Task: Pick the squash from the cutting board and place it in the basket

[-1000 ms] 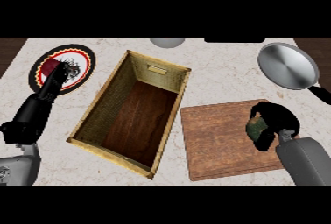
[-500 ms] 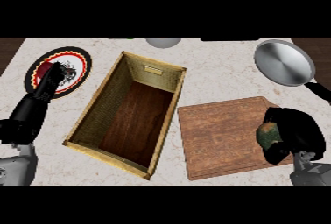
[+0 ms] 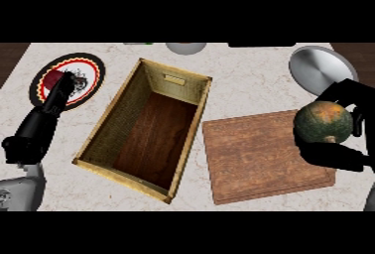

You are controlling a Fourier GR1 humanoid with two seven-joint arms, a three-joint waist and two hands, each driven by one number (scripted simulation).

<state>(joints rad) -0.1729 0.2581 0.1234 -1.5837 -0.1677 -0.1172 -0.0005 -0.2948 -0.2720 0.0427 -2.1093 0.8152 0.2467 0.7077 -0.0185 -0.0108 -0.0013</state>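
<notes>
A green squash (image 3: 323, 121) with orange patches sits in my right hand (image 3: 339, 154), whose black fingers and thumb curl round it at the right edge of the view. It hangs over the right end of the wooden cutting board (image 3: 256, 156), closer to the camera than the board. The long wicker basket (image 3: 117, 128) with a dark wooden floor stands left of the board, with nothing in it. My left hand (image 3: 60, 92) lies over a patterned plate at the far left, fingers straight.
A round plate (image 3: 86, 67) with a red and black rim lies at the upper left under my left hand. A metal pan (image 3: 316, 68) sits at the upper right, close behind the squash. A grey bowl (image 3: 186, 47) shows at the top edge.
My right hand has lifted the squash off the cutting board, and it now looks larger and nearer. The left hand has stayed over the plate.
</notes>
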